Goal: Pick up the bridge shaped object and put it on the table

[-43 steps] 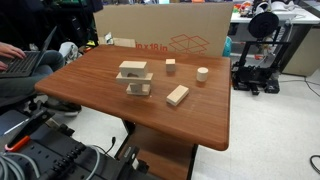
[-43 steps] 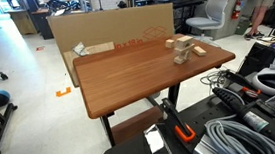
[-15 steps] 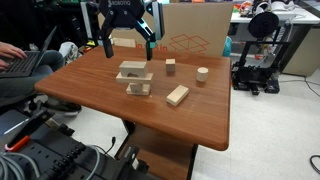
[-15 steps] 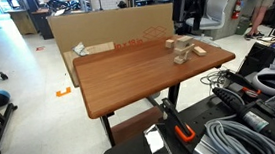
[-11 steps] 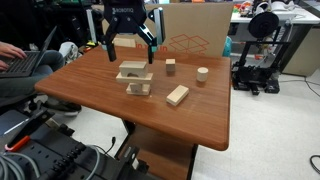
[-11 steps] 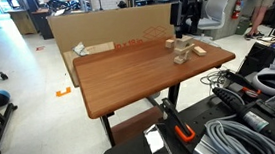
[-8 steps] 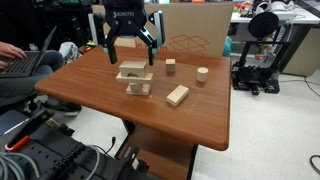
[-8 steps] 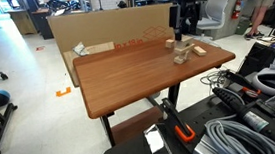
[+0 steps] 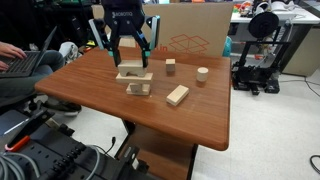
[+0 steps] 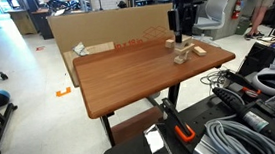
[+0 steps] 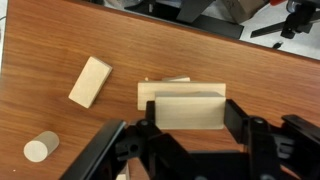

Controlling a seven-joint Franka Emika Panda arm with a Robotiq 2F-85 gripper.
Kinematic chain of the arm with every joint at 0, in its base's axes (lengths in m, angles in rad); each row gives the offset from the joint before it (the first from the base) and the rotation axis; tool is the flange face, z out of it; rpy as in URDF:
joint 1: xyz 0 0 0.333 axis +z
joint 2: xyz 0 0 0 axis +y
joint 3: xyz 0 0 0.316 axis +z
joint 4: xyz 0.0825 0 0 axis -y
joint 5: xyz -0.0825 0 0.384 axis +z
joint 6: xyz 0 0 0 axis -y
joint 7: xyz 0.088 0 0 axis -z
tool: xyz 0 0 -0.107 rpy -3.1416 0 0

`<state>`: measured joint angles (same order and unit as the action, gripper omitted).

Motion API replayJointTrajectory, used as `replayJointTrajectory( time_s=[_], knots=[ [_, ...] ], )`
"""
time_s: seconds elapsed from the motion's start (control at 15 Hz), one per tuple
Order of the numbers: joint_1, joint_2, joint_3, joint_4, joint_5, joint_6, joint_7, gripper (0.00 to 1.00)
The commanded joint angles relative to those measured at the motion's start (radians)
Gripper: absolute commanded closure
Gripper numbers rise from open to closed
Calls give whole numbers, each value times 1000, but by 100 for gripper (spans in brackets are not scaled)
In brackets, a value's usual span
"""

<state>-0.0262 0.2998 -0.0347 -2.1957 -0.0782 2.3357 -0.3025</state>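
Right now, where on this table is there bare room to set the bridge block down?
The table is bare across the broad stretch between the stack of blocks and its near edge. Also bare: the strip in front of the rectangular block. It is crowded around the stack, where the gripper is closed on a block, and the small cube and cylinder beside it.

reddish-brown wooden table [image 9: 150, 118] with rounded corners, carrying loose wooden pieces.
in an exterior view a small stack of blocks [image 9: 139, 88] stands near the middle; a small cube [image 9: 170, 67] and a short cylinder [image 9: 202, 73] sit apart toward the far edge, and a plain rectangular block [image 9: 177, 95] lies flat nearer the front edge.
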Motion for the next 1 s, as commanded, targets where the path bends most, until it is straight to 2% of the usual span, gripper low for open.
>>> replayJointTrajectory(
  time_s=[0.0,0.4,0.67,0.93],
  knots=[
    [-23,-23,33,46,53,-97,-22,57],
    [-17,-12,25,177,66,-167,11,57],
    [-19,24,23,235,64,-160,23,57],
    [-23,62,27,245,82,-109,46,57]
  ],
)
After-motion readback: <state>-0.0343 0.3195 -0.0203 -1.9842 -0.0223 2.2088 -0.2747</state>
